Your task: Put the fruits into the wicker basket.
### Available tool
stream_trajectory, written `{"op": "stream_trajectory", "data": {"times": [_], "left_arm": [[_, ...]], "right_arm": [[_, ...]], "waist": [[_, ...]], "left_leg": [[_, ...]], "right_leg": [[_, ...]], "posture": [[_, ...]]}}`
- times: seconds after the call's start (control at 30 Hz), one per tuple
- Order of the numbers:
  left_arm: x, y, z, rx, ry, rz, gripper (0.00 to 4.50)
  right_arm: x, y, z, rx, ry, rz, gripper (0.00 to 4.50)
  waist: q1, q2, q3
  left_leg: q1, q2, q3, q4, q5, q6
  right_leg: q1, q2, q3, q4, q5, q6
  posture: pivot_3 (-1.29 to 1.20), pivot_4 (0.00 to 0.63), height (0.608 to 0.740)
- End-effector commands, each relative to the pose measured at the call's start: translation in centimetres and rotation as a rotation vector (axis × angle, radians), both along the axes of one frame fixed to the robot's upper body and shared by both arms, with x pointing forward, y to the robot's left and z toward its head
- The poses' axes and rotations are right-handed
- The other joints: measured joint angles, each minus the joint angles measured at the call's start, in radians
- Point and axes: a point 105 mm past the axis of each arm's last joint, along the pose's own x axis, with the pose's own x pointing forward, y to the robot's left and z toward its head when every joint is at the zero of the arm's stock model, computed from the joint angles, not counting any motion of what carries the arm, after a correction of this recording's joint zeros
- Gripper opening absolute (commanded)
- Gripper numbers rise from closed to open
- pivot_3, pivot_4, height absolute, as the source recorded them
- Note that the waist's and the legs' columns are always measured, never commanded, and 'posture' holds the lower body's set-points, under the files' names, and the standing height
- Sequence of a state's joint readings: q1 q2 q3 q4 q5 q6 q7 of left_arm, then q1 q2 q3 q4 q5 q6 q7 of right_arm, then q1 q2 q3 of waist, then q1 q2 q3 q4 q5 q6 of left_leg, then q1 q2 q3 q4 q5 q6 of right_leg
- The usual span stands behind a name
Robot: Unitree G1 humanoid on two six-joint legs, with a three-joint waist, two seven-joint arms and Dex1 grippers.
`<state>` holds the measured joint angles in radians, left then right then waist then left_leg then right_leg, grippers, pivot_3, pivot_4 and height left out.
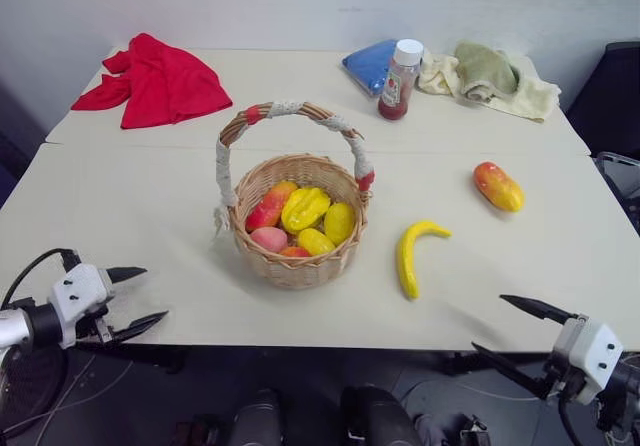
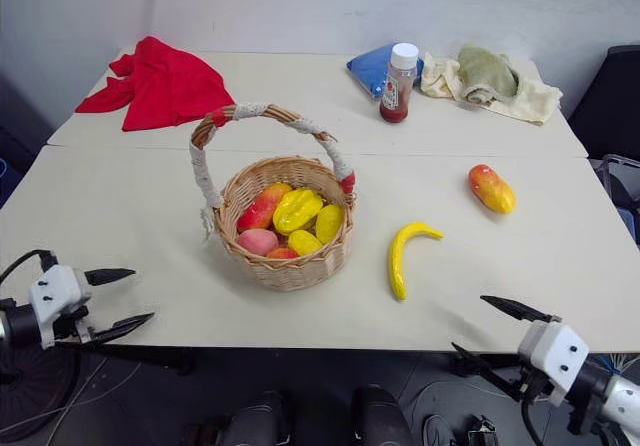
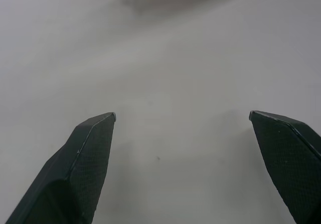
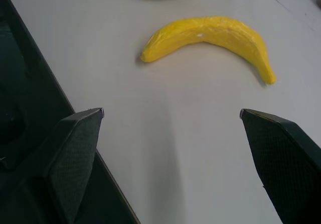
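Table [image 1: 150, 226] cream against white wall [image 1: 300, 6], banana [image 1: 412, 256] beside wicker basket [image 1: 297, 266], left claw [image 1: 137, 296] and right claw [image 1: 505, 328] spread.

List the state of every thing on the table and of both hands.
wicker basket: upright, holds several fruits
banana: loose on table
mango: loose on table
bottle: upright, capped
red cloth: crumpled
left hand: open, empty
right hand: open, empty
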<state>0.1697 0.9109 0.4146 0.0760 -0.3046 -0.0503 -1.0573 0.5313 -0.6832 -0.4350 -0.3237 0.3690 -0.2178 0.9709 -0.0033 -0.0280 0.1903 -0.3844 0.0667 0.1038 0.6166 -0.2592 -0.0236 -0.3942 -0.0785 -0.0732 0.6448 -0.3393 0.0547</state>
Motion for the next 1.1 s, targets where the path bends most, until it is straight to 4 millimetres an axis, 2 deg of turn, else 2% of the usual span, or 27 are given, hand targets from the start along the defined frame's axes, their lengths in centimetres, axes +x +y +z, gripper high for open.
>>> {"op": "stream_trajectory", "data": {"times": [0.03,0.2,0.37,0.47,0.57,0.73,0.87,0.97,1.07,1.1], "left_arm": [[0.0,-0.4,1.4,-0.021,-0.043,-0.020,4.50],[0.2,-1.1,2.0,-0.034,-0.034,-0.043,4.50],[-1.1,-4.5,3.7,-0.189,0.070,-0.182,4.50],[-1.6,-6.9,4.4,-0.276,0.104,-0.239,4.50],[-2.1,-8.7,4.7,-0.319,0.109,-0.285,4.50],[-2.6,-11.1,5.9,-0.389,0.038,-0.338,4.50],[-3.1,-11.5,6.4,-0.412,0.036,-0.345,4.50],[-3.3,-11.4,6.5,-0.411,0.065,-0.339,4.50],[-3.4,-11.2,6.5,-0.401,0.069,-0.339,4.50],[-3.4,-11.1,6.7,-0.403,0.062,-0.337,4.50]], "right_arm": [[-0.3,0.4,0.0,0.005,-0.011,-0.007,4.48],[-0.4,1.2,0.3,0.037,0.011,0.001,4.48],[-0.1,5.7,1.8,0.185,0.171,0.058,4.48],[2.4,7.4,2.2,0.186,0.138,-0.020,4.48],[4.8,8.3,2.5,0.216,0.107,-0.116,4.48],[8.8,9.1,1.1,0.195,0.076,-0.289,4.48],[10.2,10.8,-0.1,0.242,0.150,-0.334,4.48],[11.0,10.6,-1.5,0.262,0.215,-0.400,4.48],[11.2,9.9,-1.0,0.293,0.231,-0.388,3.88],[11.0,9.9,-0.7,0.299,0.245,-0.360,3.56]], "waist": [[0.001,0.000,0.000],[0.000,0.000,0.000],[-0.006,0.000,0.000],[-0.010,-0.002,-0.001],[-0.014,-0.002,-0.001],[-0.022,-0.002,-0.001],[-0.025,-0.001,-0.001],[-0.025,-0.001,-0.001],[-0.025,-0.001,-0.001],[-0.025,-0.001,-0.001]], "left_leg": [[0.000,0.000,0.000,0.000,0.000,0.000],[0.000,0.000,0.000,0.000,0.000,0.000],[0.001,0.000,0.000,0.001,0.000,0.000],[0.001,0.002,-0.001,0.003,0.000,0.000],[0.001,0.001,-0.001,0.004,0.000,0.000],[-0.002,0.001,-0.001,0.005,0.000,-0.001],[-0.003,0.000,-0.001,0.009,-0.001,0.000],[-0.003,0.001,-0.001,0.011,-0.001,0.000],[-0.003,0.000,-0.001,0.011,-0.001,0.001],[-0.003,0.000,-0.001,0.011,-0.001,0.001]], "right_leg": [[0.000,0.000,0.000,0.000,0.000,0.000],[0.000,0.000,0.000,0.001,0.000,0.000],[0.000,0.000,0.002,0.003,0.000,0.000],[0.001,0.000,0.002,0.004,0.000,-0.001],[0.000,0.000,0.003,0.004,0.000,-0.001],[-0.001,0.001,0.003,0.004,0.000,-0.001],[-0.002,0.001,0.003,0.007,0.000,-0.001],[-0.002,0.001,0.003,0.008,0.000,-0.001],[-0.002,0.001,0.004,0.008,0.000,-0.001],[-0.002,0.001,0.004,0.008,0.000,-0.001]], "posture": [[0.00,0.150,0.740],[0.00,0.150,0.740],[0.00,0.150,0.740],[0.00,0.150,0.740],[0.00,0.150,0.740],[0.00,0.150,0.740],[0.00,0.150,0.740],[0.00,0.150,0.740],[0.00,0.150,0.740],[0.00,0.150,0.740]]}}
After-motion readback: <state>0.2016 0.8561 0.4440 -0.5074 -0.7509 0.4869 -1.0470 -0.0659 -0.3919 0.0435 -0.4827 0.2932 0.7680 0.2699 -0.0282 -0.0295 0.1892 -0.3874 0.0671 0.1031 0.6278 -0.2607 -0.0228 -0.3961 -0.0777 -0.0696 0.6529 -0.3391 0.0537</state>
